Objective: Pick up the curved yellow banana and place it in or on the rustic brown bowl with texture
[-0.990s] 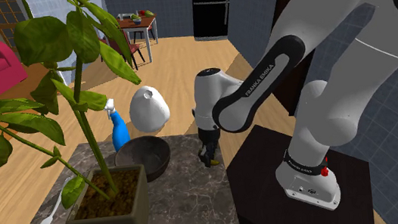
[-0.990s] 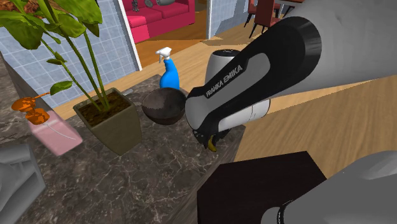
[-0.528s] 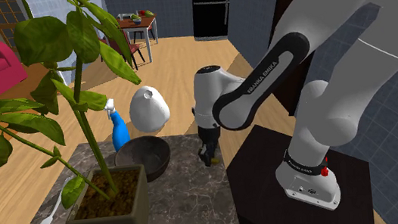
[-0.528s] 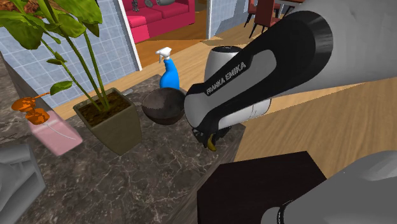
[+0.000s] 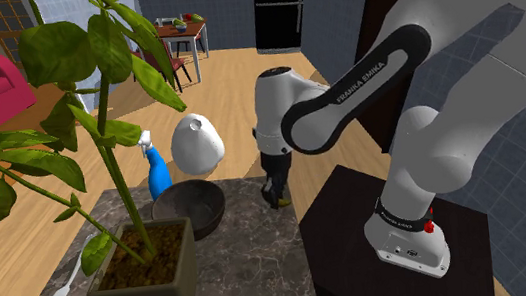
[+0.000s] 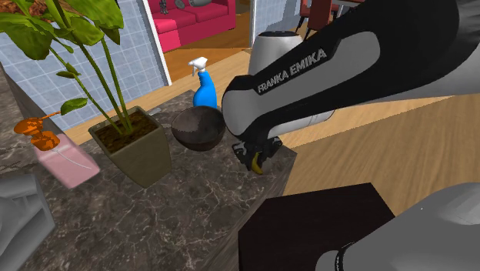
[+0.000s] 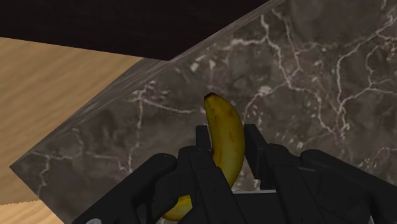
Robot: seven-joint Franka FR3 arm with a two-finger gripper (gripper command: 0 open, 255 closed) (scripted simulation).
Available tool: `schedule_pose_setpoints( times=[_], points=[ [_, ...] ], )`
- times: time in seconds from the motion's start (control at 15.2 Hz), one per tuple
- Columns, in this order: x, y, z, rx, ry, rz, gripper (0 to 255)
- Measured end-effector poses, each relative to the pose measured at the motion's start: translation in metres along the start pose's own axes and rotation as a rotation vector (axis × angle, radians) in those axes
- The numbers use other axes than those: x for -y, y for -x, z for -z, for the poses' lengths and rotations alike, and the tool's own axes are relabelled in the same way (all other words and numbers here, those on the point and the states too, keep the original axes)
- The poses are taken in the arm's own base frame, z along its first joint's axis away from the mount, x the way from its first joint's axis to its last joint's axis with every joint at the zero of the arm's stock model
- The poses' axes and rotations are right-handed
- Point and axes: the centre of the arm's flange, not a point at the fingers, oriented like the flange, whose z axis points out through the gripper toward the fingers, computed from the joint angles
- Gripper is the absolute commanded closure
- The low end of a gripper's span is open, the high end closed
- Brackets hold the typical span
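Above the surface (image 5: 248, 264) edge: tool (image 7: 227, 140) clamped on banana (image 7: 222, 124), long axis roughly level; bowl (image 5: 189, 208) lies near, toward the shoulder view's left.

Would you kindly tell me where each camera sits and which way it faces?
Shoulder view: beside and behind the stand, looking down over the counter at the bowl; stand and arm show.
Second exterior view: also near the stand, facing across the counter toward the red sofa; the arm looms close.
Wrist view: on the hand, looking down at the counter's edge; the gripper clasps the banana.
Shared: both exterior views show the bowl, plant pot and spray bottle.
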Motion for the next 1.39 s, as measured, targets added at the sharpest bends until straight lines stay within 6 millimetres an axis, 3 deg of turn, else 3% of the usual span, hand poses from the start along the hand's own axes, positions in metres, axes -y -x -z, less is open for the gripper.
schedule_pose_setpoints(
  times=[1.39],
  points=[
    [0.011,0.007,0.110,0.000,0.000,0.000,255]
  ],
)
